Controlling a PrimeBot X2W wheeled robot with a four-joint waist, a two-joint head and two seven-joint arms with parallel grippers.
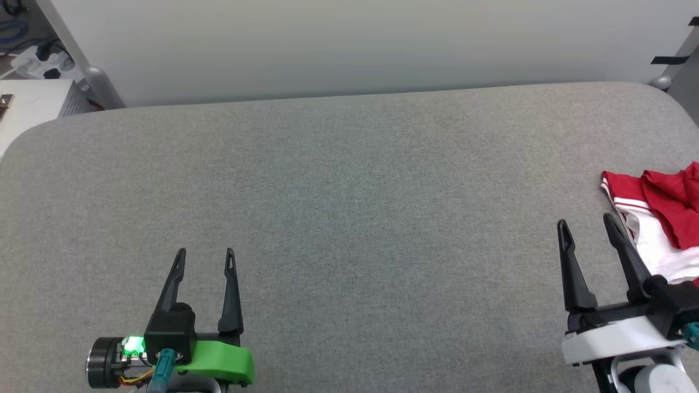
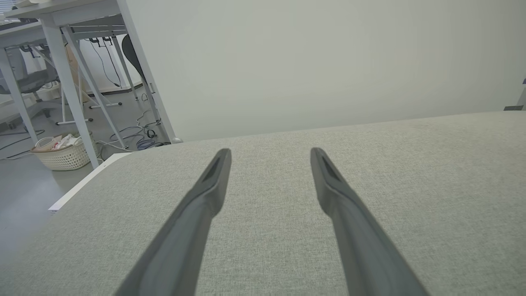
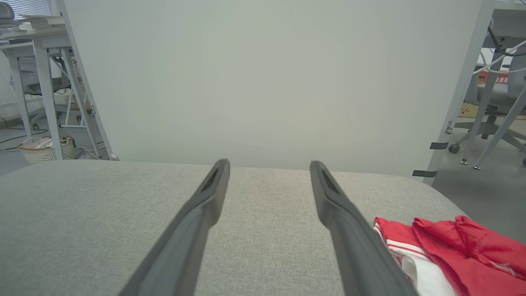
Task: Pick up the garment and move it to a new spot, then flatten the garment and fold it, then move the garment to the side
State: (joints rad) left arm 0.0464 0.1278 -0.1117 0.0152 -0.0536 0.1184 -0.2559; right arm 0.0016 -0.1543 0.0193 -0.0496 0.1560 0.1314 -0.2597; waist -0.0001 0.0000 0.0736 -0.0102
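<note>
Work surface: a grey fabric-covered table (image 1: 349, 191) with rounded corners stood in front of a plain pale panel (image 1: 349, 43).
Garment: the red jersey T-shirt (image 1: 666, 213) lay in loose folds at the table's right edge, partly cut off by the head view's border; a white sleeve and red-white striped trim faced the robot.
Garment, right wrist view: the same shirt (image 3: 444, 250) sat at the lower right, just beside the arm's right-hand finger.
Left gripper: the left gripper (image 1: 205, 252) was at the lower left of the head view over bare fabric, its two dark fingers spread apart with nothing between them, well apart from the jersey.
Left gripper, own camera: the left gripper (image 2: 270, 151) showed a wide gap with only grey cloth beyond.
Right gripper: the right gripper (image 1: 585, 220) was near the jersey's left edge, fingers parted and holding nothing; whether a finger touched the cloth could not be told.
Right gripper, own camera: the right gripper (image 3: 268, 162) pointed at the panel, jaws wide.
Surroundings: a white woven basket (image 2: 63, 154) stood on the floor under desks off the table's left side.
</note>
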